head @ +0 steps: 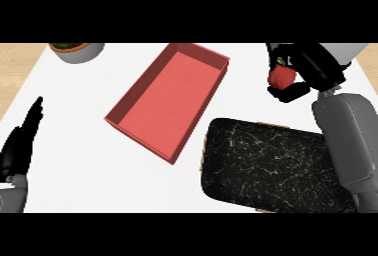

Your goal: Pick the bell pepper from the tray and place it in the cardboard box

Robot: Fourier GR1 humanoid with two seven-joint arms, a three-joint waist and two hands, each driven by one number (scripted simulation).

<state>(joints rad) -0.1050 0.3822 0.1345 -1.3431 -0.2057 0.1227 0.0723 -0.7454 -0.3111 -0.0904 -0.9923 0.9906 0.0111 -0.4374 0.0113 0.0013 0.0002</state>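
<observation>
Curling round the pepper, the right hand hides part of it, beyond the tray and right of the box. The left hand rests at the left edge, fingers straight; a pot is cut off above.

White counter, pale wood beyond, perhaps floor; grey pot at far edge

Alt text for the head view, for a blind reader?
The right hand holds a red bell pepper beyond the black tray and right of the open red box. The left hand rests open at the left edge.
</observation>
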